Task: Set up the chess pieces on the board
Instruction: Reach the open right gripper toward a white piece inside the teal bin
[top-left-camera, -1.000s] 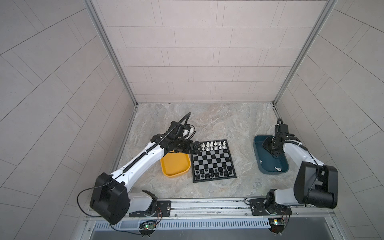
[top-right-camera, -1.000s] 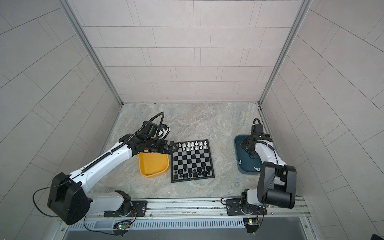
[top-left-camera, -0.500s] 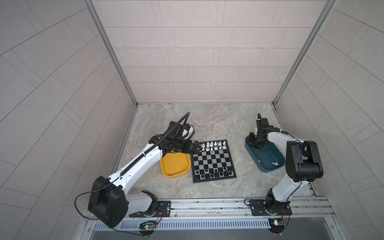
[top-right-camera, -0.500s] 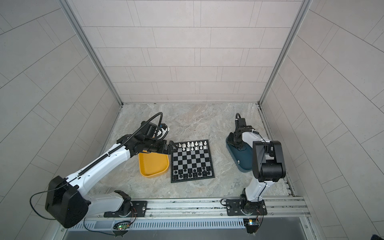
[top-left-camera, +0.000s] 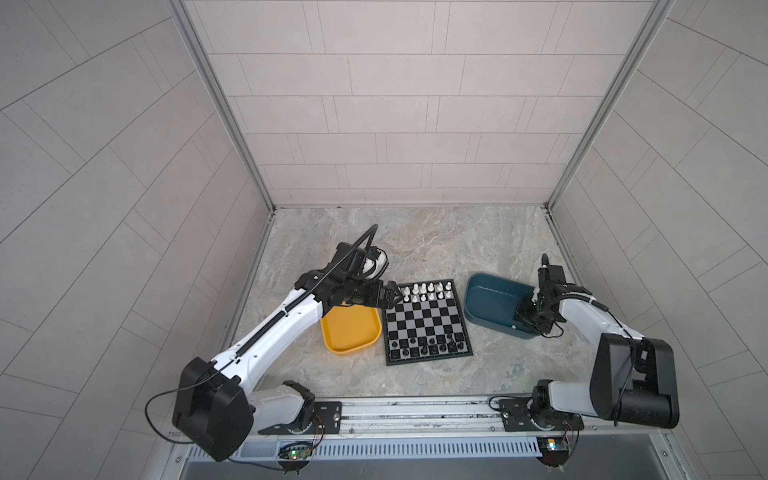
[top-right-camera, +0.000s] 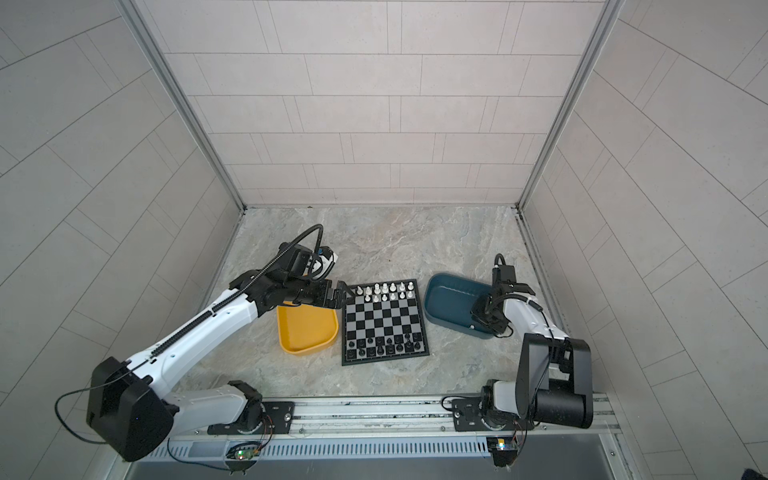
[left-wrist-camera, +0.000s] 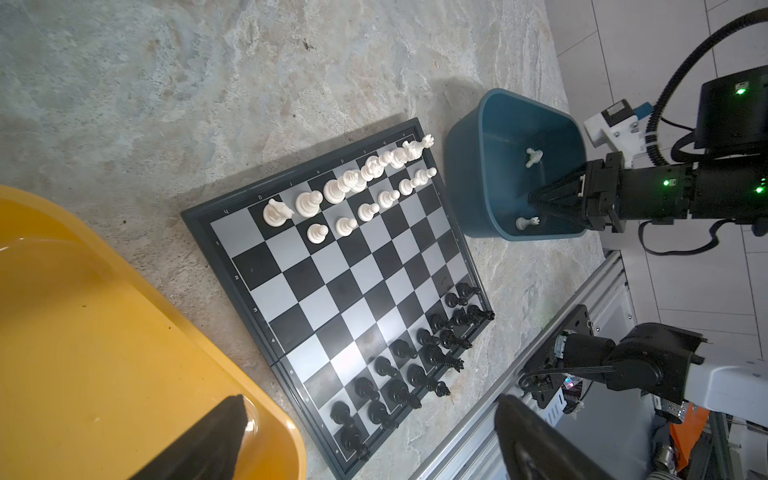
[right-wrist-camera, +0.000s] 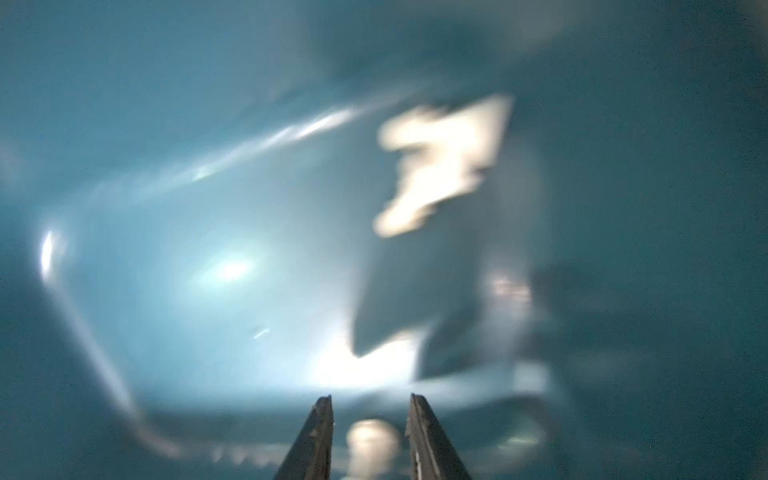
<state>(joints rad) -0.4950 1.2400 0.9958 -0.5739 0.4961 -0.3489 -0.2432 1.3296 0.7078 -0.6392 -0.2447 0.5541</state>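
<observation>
Two white chessmen (left-wrist-camera: 533, 158) remain in the dark blue bin (top-left-camera: 492, 297), which has just slid away from the table's right edge toward the board (top-left-camera: 426, 322), so my pick point has moved. My right gripper (right-wrist-camera: 371, 399) is narrowed around one at the bin's near wall (pinched or not, I cannot tell). The left gripper (left-wrist-camera: 370, 401) hangs wide open and empty at the board's far-left corner.

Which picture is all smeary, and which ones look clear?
Right wrist view: the blue bin is smeared, with bright glare patches, and a white piece is only a glowing blob; just the two pincers look sharp. Left wrist view: the board is crisp. Both top views: even light, and the board looks small but clear.
</observation>
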